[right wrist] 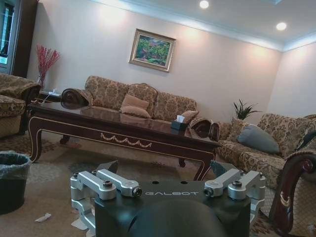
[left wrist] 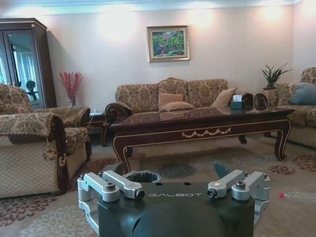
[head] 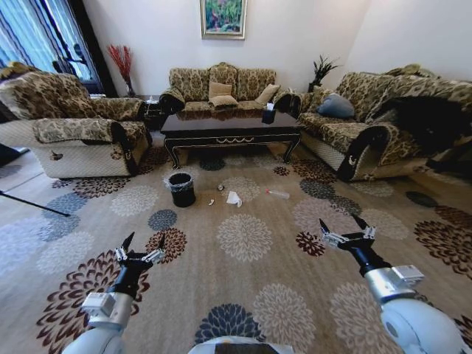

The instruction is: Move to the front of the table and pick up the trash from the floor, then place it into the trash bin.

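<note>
Before table (head: 230, 127) — trash (head: 234, 198) beside bin (head: 181, 189) (claws open)

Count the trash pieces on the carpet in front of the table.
4: a dark bit nearest the table, a white scrap beside the bin, a tissue, and a clear bottle rightmost. Smaller pieces may blend into the carpet.

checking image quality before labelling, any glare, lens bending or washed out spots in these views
Head view: wide-angle bending curves the room edges, and the glossy dark wood coffee table reflects the sofa. Left wrist view: the wall above the framed landscape painting is washed out. Right wrist view: round ceiling spotlights flare bright.
</note>
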